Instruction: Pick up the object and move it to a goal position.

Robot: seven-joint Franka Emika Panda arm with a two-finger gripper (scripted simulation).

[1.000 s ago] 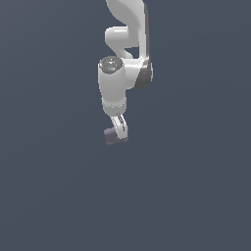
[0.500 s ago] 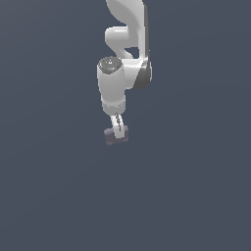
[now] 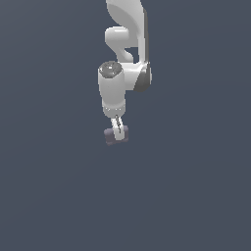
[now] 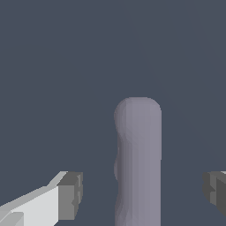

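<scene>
Block (image 3: 115, 136): between my fingers (image 4: 70, 194), which stand apart, not touching it. I've come down over it since a second ago; closing comes next.

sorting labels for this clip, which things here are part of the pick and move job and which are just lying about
Part of the job:
- grey-purple block, between the pads
- hand, open, pads apart from the block on both sides

Just there:
- nothing loose; only the white arm and plain dark floor
</scene>
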